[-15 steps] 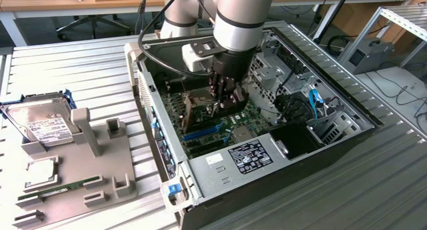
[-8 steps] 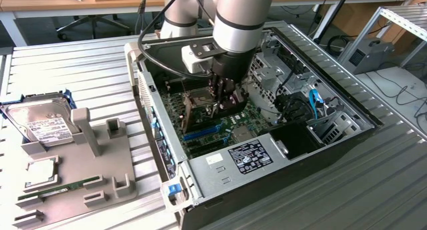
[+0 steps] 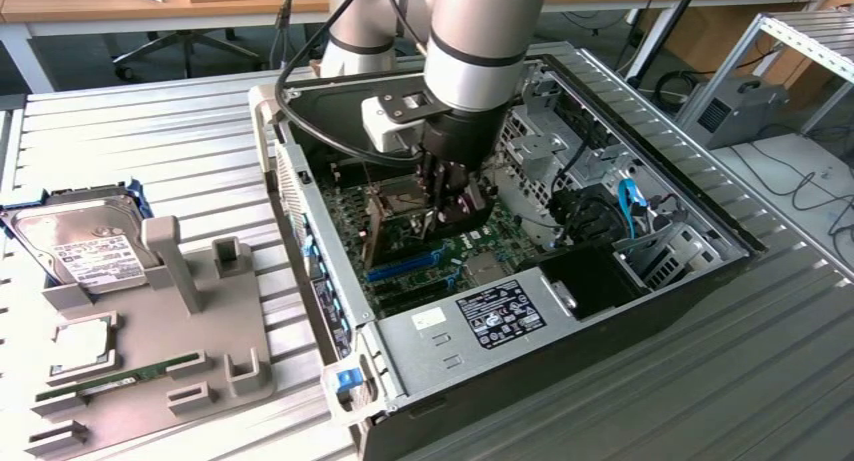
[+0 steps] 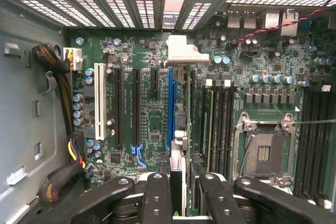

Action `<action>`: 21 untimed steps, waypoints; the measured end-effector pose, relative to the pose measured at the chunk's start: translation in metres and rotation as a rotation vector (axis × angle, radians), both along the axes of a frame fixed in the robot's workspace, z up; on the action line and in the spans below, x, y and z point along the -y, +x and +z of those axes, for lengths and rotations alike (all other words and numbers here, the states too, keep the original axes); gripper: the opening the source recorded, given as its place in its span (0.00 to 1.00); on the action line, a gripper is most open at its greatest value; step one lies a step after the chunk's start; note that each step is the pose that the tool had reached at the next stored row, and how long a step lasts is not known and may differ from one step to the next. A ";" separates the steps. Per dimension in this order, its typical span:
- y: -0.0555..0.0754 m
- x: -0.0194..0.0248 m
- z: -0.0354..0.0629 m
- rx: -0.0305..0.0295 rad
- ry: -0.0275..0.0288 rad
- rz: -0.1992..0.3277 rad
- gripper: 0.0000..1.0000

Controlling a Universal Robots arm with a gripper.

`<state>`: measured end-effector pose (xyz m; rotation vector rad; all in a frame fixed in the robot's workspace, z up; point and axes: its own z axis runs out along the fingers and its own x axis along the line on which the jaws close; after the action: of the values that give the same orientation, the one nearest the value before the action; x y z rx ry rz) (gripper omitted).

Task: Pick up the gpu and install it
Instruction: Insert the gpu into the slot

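My gripper (image 3: 447, 213) reaches down into the open computer case (image 3: 707, 243) and is opening around the gpu (image 3: 396, 226), a thin dark card standing on edge just above the motherboard (image 3: 441, 256). In the wrist view the black fingers (image 4: 156, 198) stand on either side of the gpu (image 4: 178, 174), which runs edge-on away from the camera. Its silvery bracket (image 4: 184, 52) is at the far end, near the case's rear slot openings. The card stands directly over the long blue slot (image 4: 170, 106). I cannot tell whether its edge touches the slot.
A white slot (image 4: 100, 103) and black slots lie beside the blue one, with the bare CPU socket (image 4: 262, 150) on the other side. Bundled cables (image 4: 60, 98) run along the case wall. On the exterior view's left, a grey fixture (image 3: 200, 311) holds a hard drive (image 3: 83, 249) and a green memory stick (image 3: 120, 379).
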<state>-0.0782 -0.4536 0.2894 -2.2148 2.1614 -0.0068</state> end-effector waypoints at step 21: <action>-0.003 0.0017 -0.0075 0.0001 0.0001 0.000 0.26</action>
<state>-0.0809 -0.4554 0.2819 -2.2147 2.1613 -0.0068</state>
